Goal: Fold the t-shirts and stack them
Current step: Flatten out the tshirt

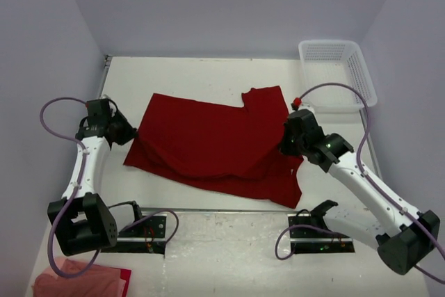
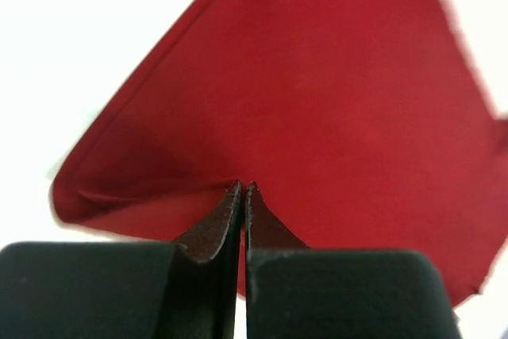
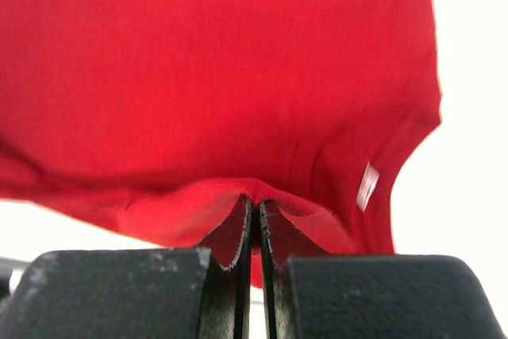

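Partly doubled over itself, a deep red t-shirt [image 1: 215,144] lay across the middle of the white table [image 1: 208,74], its lower layer showing along the side nearest the arms and one flap pointing toward the far edge. A small white neck label [image 3: 367,186] showed close to the shirt's right side. At the left side of the cloth, the left gripper [image 1: 128,133] was clamped onto the shirt; its wrist camera showed the two black fingers pressed together with a ridge of red fabric [image 2: 317,101] running up to their tips [image 2: 243,188]. On the opposite side the right gripper [image 1: 286,145] pinched the shirt as well, a fold of fabric [image 3: 198,77] draped over its closed fingertips [image 3: 255,200]. A white mesh basket [image 1: 361,74] stood at the table's far right corner, a small gap away from the shirt. A crumpled pink cloth [image 1: 76,279] sat by the near left corner, beside the left arm's base.
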### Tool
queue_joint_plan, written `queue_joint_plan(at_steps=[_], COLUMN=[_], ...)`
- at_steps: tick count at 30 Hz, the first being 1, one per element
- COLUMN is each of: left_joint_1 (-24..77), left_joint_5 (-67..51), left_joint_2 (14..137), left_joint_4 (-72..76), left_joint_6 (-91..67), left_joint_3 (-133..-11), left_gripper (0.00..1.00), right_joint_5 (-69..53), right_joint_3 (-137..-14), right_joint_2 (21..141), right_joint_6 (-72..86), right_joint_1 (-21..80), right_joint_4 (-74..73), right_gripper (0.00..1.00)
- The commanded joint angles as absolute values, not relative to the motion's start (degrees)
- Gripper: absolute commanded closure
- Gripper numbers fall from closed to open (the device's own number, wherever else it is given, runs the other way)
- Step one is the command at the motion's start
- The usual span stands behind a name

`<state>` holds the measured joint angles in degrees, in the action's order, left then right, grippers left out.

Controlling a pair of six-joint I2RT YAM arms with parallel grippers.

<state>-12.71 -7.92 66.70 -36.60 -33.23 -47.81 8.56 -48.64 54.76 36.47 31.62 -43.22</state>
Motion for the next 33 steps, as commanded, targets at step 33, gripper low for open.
queue_joint_plan(at_steps=[33], left_joint_1=[-11.2], left_joint_5=[-42.2], left_joint_2=[97.1], left_joint_4=[23.4], left_joint_6=[-39.1], left_joint_3=[-118.0], left_gripper=[1.0], right_joint_5=[7.3], right_joint_3=[-143.1], right_joint_2=[95.6], right_joint_6=[-7.7], right_joint_1=[20.0], right_joint_4=[-20.6], right_gripper=[1.0])
